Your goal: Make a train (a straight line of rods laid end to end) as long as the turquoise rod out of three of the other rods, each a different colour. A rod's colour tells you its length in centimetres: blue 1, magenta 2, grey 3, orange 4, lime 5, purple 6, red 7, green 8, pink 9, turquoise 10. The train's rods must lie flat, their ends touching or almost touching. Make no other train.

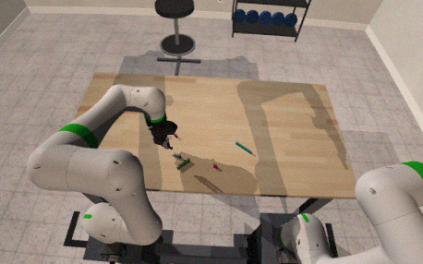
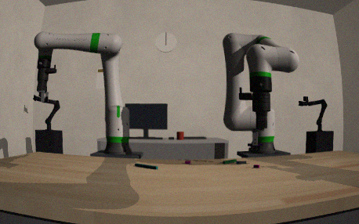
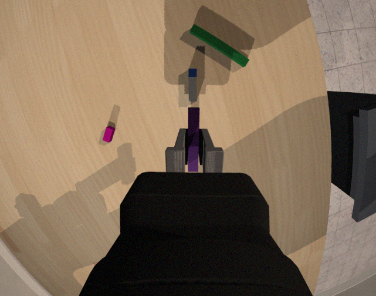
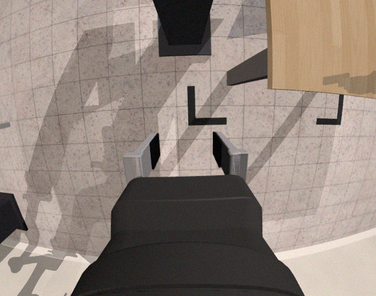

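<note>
My left gripper (image 1: 165, 144) (image 3: 193, 140) is shut on the purple rod (image 3: 193, 119), held above the table. In the left wrist view the purple rod points along the line of the grey rod (image 3: 192, 89), with a small gap seen between them. The blue rod (image 3: 192, 72) lies flat, end to end with the grey one, at its far end. The turquoise rod (image 1: 244, 148) (image 2: 146, 166) lies apart from them. My right gripper (image 4: 186, 143) is open and empty over the floor, beside the table.
The green rod (image 1: 183, 164) (image 2: 230, 161) (image 3: 219, 45) lies slanted close to the blue rod. One magenta rod (image 1: 175, 136) (image 2: 256, 166) (image 3: 108, 134) lies to the side of the held rod; another magenta rod (image 1: 215, 166) (image 2: 187, 162) lies between green and turquoise.
</note>
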Controlling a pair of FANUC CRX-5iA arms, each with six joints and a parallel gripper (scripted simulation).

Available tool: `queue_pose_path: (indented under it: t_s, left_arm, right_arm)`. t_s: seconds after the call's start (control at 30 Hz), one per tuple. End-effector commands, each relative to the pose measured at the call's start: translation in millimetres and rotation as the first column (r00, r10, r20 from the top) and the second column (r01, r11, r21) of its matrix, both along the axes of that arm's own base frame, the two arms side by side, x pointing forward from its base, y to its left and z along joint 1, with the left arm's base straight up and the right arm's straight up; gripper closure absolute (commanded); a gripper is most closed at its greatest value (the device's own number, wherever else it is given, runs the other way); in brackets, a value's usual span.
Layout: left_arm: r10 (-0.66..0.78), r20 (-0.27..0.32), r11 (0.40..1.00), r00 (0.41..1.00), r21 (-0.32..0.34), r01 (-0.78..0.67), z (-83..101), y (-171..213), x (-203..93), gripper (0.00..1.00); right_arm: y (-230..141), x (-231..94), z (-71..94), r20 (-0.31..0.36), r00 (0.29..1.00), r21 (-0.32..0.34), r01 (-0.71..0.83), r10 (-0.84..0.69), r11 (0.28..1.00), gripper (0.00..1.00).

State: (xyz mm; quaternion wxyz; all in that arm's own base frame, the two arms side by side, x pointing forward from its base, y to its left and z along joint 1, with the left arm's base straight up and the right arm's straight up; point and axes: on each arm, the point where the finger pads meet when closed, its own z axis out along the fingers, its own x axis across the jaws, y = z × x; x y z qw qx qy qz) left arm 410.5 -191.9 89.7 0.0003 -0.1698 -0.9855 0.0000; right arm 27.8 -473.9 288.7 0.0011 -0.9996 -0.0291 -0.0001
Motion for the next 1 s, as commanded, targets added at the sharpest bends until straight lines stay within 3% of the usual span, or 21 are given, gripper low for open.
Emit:
queue_pose_path:
  t_s: [0.0,0.23,0.47,0.97]
  left_arm:
    - [0.0,0.002,1.0,1.0,-0.001,0.0,-12.6,-0.2,0.9,0.76]
    - [0.0,0.002,1.0,1.0,-0.001,0.0,-41.4,0.0,1.3,0.76]
    - [0.0,0.002,1.0,1.0,-0.001,0.0,-53.2,0.1,1.4,0.76]
    - [0.0,0.002,1.0,1.0,-0.001,0.0,-56.3,0.1,1.5,0.76]
  right_arm:
    - [-0.3,-0.2,0.9,0.0,1.0,-0.002,0.0,0.0,1.0,0.0]
    - [-0.3,-0.2,0.9,0.0,1.0,-0.002,0.0,0.0,1.0,0.0]
    - [-0.3,-0.2,0.9,0.0,1.0,-0.002,0.0,0.0,1.0,0.0]
    - [-0.3,-0.2,0.9,0.0,1.0,-0.002,0.0,0.0,1.0,0.0]
